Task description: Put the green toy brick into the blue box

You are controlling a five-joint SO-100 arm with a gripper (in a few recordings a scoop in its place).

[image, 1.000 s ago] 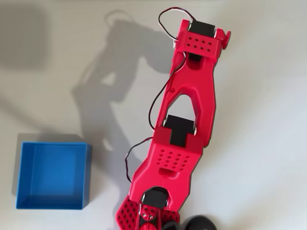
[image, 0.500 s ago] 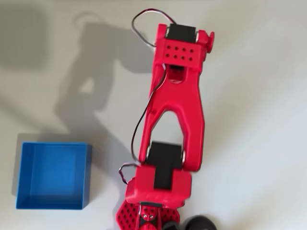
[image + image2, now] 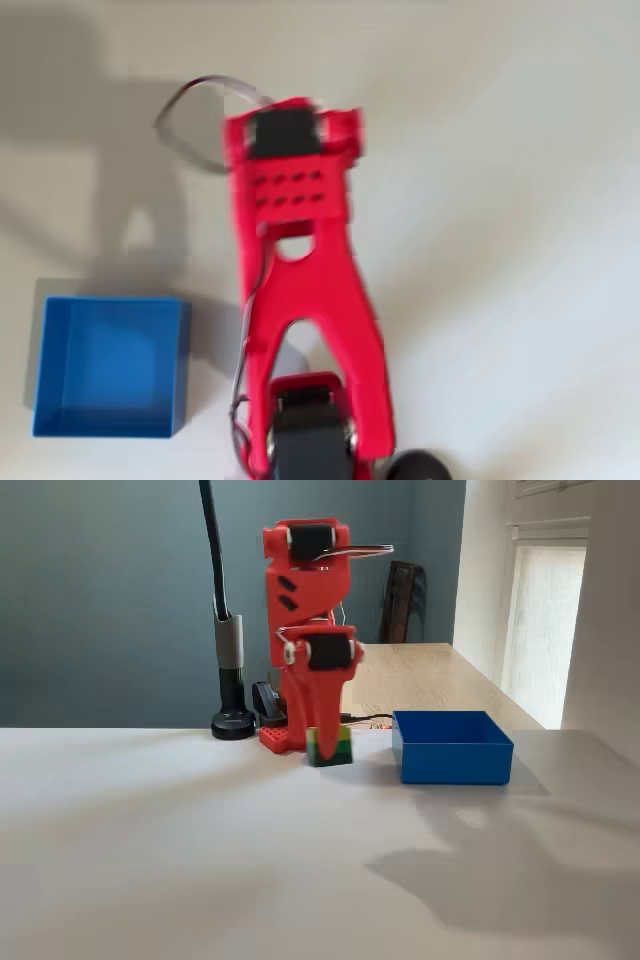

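The green toy brick (image 3: 338, 748), lime on top and darker below, sits at the tip of my red arm's downward-pointing gripper (image 3: 325, 742), well above the table. A red finger (image 3: 317, 720) overlaps the brick's left side, and the gripper looks shut on it. The blue box (image 3: 450, 752) stands empty just right of the brick in the fixed view. In the overhead view the blue box (image 3: 183, 365) lies at the lower left, and the folded arm (image 3: 300, 300) hides brick and gripper beneath it.
A black pole on a round foot (image 3: 232, 722) stands left of the arm's base in the fixed view; the foot (image 3: 415, 467) shows at the overhead view's bottom edge. A wooden table (image 3: 430, 675) lies behind. White tabletop spreads in front.
In the overhead view the arm's upper end has swung from upper right toward the left and folded back toward its base. The blue box has stayed put.
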